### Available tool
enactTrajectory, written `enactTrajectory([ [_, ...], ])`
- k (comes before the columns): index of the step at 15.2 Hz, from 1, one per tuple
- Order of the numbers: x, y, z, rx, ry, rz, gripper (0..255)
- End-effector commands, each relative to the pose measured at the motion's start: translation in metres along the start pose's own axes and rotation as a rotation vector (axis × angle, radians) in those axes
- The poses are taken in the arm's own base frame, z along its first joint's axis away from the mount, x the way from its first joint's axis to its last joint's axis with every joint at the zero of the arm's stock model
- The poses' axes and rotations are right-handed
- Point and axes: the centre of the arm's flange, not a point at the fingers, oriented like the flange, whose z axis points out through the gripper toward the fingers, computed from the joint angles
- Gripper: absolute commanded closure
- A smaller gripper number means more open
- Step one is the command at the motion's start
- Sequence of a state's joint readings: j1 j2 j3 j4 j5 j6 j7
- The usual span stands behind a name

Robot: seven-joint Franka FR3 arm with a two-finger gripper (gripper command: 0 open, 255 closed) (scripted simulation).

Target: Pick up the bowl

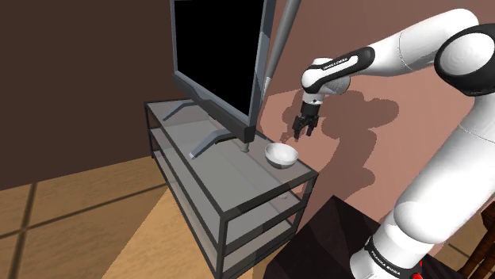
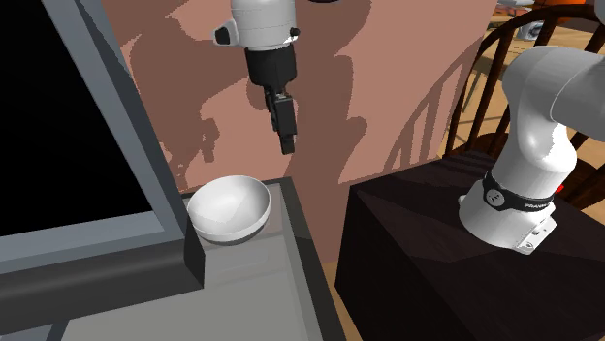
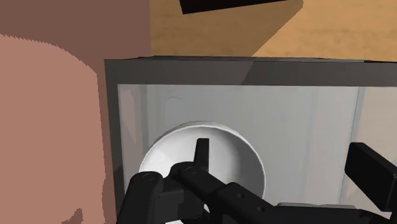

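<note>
Where the stand (image 1: 230, 208) meets pink wall (image 1: 357, 150), bowl (image 1: 281, 154) sits.

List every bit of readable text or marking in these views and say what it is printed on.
"FRANKA": white letters on the arm's dark base band; whatever follows is too small to read.
White lettering on the dark wrist band: too small to read.
No text on the bowl, the television or the shelf unit.
</note>
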State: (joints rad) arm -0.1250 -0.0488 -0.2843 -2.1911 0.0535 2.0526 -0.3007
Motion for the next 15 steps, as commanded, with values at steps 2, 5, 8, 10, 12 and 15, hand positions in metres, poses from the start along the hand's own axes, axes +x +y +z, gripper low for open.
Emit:
enactTrajectory([
  [2,0.023,0.025,0.022,0.004,-0.003,0.002,0],
  [5,0.047,0.049,0.045,0.008,-0.007,0.006,0],
  [8,0.070,0.073,0.067,0.012,-0.010,0.009,0],
  [10,0.086,0.089,0.082,0.015,-0.013,0.011,0],
  [12,0.101,0.105,0.097,0.018,-0.015,0.013,0],
  [15,0.124,0.129,0.120,0.022,-0.019,0.016,0],
])
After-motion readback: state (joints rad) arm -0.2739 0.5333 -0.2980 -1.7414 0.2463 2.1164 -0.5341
